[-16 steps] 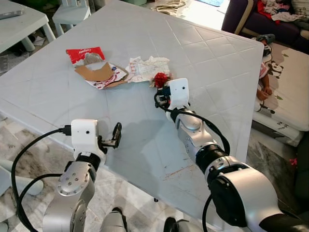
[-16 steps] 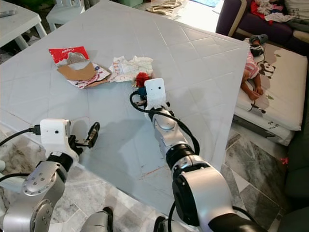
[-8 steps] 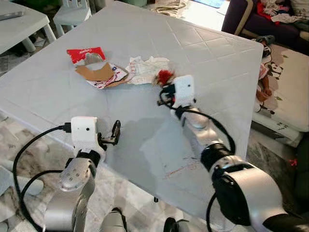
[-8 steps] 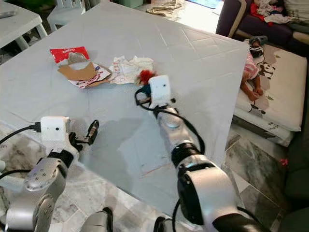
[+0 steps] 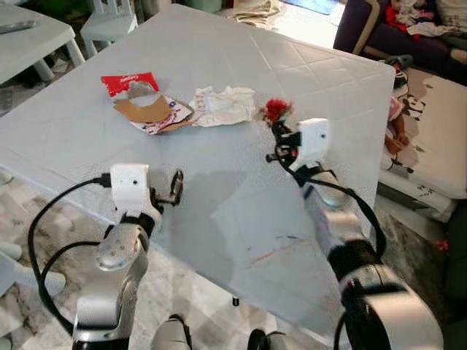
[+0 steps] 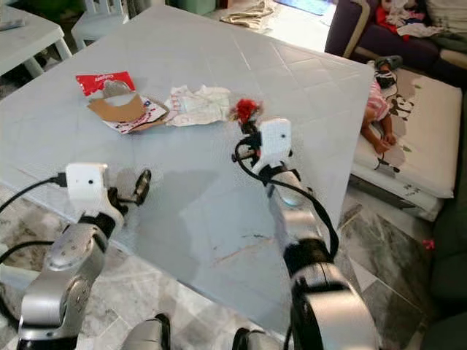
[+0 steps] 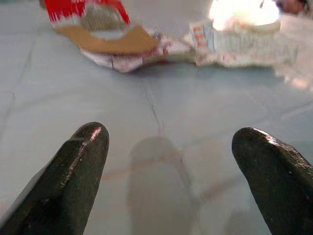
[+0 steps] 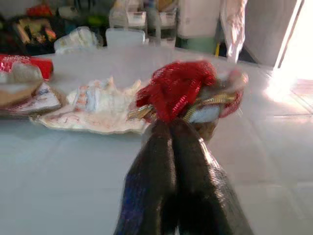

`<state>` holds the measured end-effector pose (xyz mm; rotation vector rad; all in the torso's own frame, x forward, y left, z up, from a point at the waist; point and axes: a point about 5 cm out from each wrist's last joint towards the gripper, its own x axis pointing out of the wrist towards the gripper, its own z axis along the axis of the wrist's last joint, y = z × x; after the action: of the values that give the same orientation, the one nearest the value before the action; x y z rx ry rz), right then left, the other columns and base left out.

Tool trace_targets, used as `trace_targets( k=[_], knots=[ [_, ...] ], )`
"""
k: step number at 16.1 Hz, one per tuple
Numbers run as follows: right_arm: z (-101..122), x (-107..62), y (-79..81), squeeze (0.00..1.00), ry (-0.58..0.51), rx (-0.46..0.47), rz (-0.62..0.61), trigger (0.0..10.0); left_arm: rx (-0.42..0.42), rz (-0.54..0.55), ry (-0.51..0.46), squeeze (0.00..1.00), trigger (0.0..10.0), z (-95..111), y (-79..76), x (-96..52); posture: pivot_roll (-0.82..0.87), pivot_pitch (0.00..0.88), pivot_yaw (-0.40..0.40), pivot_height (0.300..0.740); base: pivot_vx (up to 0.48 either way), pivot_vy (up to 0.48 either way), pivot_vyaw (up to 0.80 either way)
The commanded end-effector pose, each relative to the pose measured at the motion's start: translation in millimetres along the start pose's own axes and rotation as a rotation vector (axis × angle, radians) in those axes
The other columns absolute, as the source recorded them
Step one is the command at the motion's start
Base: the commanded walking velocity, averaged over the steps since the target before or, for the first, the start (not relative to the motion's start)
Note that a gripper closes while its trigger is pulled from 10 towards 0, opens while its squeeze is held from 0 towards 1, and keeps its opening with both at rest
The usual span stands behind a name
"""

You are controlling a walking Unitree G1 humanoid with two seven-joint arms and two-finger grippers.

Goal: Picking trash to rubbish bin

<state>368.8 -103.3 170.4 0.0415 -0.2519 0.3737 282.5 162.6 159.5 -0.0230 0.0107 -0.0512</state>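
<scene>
Lower left of the left eye view, the left gripper (image 5: 175, 189) is held at the near edge of the desk (image 5: 219, 219), jaws apart and empty. Right of centre, the right gripper (image 5: 279, 127) is raised above the desk, jaws clamped on a red wrapper (image 5: 276, 109). Farther back, upper left, crumpled paper (image 5: 222, 104) lies touching torn cardboard (image 5: 149, 111) and a red packet (image 5: 128, 82).

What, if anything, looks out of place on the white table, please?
Litter on the white table: a torn red carton showing brown cardboard, and a crumpled wrapper beside it. The right hand holds a red scrap.
</scene>
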Motion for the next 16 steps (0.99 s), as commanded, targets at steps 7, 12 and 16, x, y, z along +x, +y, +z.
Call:
trace_targets(
  k=[7,12,16],
  knots=[
    [26,-67.2,7.1,0.00,0.002,-0.008,0.030,0.0,-0.054,-0.038,-0.068,0.00,10.0,10,-6.2,29.5,0.08,0.116,-0.083,0.740,0.000,0.000,0.00],
    [36,-74.3,5.7,0.00,0.059,0.044,-0.028,0.0,-0.088,0.009,-0.049,0.00,10.0,5,0.2,32.9,0.08,0.118,-0.083,0.740,0.000,0.000,0.00],
    [37,-70.5,8.8,0.00,0.077,0.058,-0.021,0.0,-0.097,0.018,-0.045,0.00,10.0,6,2.5,32.9,0.09,0.116,-0.089,0.740,0.000,0.089,0.00]
  ],
)
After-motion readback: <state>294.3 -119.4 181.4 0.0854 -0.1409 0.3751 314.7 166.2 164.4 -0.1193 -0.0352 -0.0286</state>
